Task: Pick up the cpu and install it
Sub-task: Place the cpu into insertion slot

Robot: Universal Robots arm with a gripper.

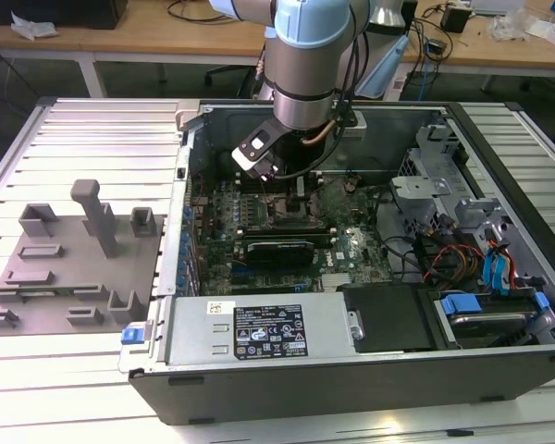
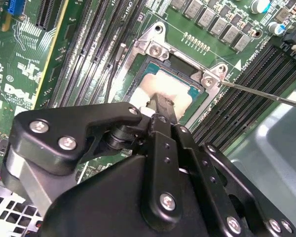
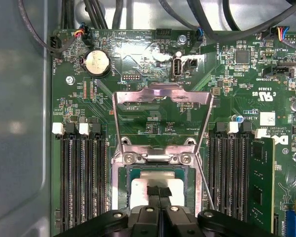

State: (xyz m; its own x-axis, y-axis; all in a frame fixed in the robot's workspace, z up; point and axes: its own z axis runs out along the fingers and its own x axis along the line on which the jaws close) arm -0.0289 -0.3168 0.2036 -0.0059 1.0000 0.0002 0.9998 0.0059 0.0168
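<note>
Arm [image 1: 305, 65] reaches down into the open case [image 1: 351, 370], over the board. Cpu [image 3: 138, 192] lies flat in the socket [image 3: 138, 158], pale top up; it looks seated, or nearly so. Load plate [image 3: 163, 101] stands flipped back and the lever [image 2: 259, 94] is swung free, which leaves the socket open to take the chip. Gripper [image 3: 159, 191] has its fingers drawn together with nothing pinched between them. The tips are on or just above the cpu's top; I cannot tell if they touch.
</note>
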